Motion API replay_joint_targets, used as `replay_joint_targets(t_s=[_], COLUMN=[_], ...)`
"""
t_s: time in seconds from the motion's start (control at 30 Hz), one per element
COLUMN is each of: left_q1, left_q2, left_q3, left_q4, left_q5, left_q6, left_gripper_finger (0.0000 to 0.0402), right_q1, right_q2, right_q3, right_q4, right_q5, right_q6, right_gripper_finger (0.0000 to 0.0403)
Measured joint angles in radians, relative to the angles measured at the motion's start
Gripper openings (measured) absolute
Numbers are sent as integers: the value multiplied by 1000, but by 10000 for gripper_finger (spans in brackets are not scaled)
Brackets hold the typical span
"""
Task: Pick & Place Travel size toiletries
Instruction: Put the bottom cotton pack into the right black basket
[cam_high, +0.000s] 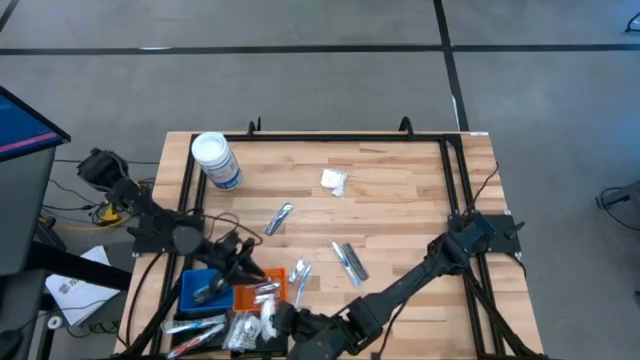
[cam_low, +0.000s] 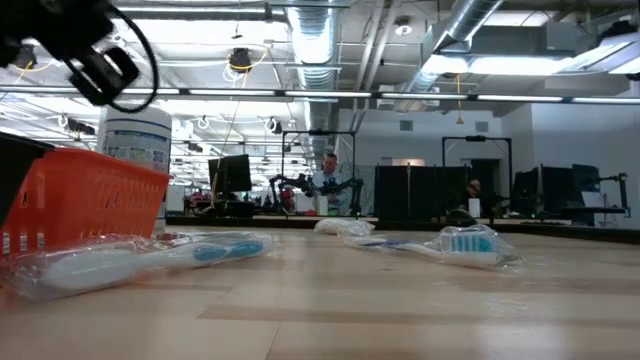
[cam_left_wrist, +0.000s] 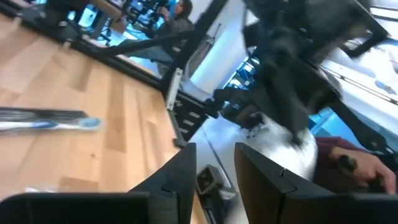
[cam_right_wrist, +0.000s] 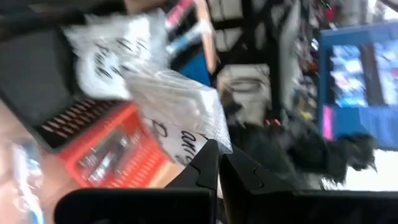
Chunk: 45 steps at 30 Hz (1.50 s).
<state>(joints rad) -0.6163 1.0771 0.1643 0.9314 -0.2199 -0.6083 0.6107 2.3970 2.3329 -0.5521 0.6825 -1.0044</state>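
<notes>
Your right gripper (cam_high: 272, 318) pinched white packet (cam_right_wrist: 177, 112) over orange tray (cam_high: 262, 293), table's 7 o'clock. Your left gripper (cam_high: 243, 262) hung narrowly parted, empty, beside it. Wrapped toothbrushes (cam_high: 349, 261) lay mid-table.

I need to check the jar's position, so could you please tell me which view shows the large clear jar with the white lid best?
The high view: the large clear jar with the white lid lies fully visible near the table's far left corner. The low view shows only part of it behind the orange mesh tray. Neither wrist view shows it.
</notes>
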Motion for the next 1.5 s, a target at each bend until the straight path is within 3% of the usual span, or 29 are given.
replay_joint_targets(t_s=[0.13, 0.3, 0.43, 0.63, 0.8, 1.03, 1.23, 1.37, 1.5], left_q1=[-127, -189, -191, -205, -244, -192, -165, -179, -181], left_q2=[-5, -5, -3, 88, 226, 367, 498, 544, 523], left_q3=[26, 83, 259, 756, 1081, 1190, 1189, 1201, 1206], left_q4=[2, -58, -405, -1089, -1455, -1510, -1544, -1548, -1545], left_q5=[-94, -93, -74, -96, -92, 39, 45, -62, -131], left_q6=[58, 148, 185, 204, 361, 527, 643, 766, 787], left_gripper_finger=[104, 104, 104, 104, 104, 104, 104, 104, 104], right_q1=[17, 39, 40, 44, 63, 47, 2, 3, 12], right_q2=[0, 0, 0, 0, 0, 0, 0, 0, 0], right_q3=[0, 0, 0, 0, 0, 0, 0, 0, 0], right_q4=[-5, 13, 23, 22, -33, -159, -197, -199, -210], right_q5=[6, -87, -84, -80, -80, -85, -126, -140, -163], right_q6=[8, 56, 95, 145, 132, -35, -125, -123, -122], right_gripper_finger=[0, 0, 0, 0, 0, 0, 0, 0, 0])
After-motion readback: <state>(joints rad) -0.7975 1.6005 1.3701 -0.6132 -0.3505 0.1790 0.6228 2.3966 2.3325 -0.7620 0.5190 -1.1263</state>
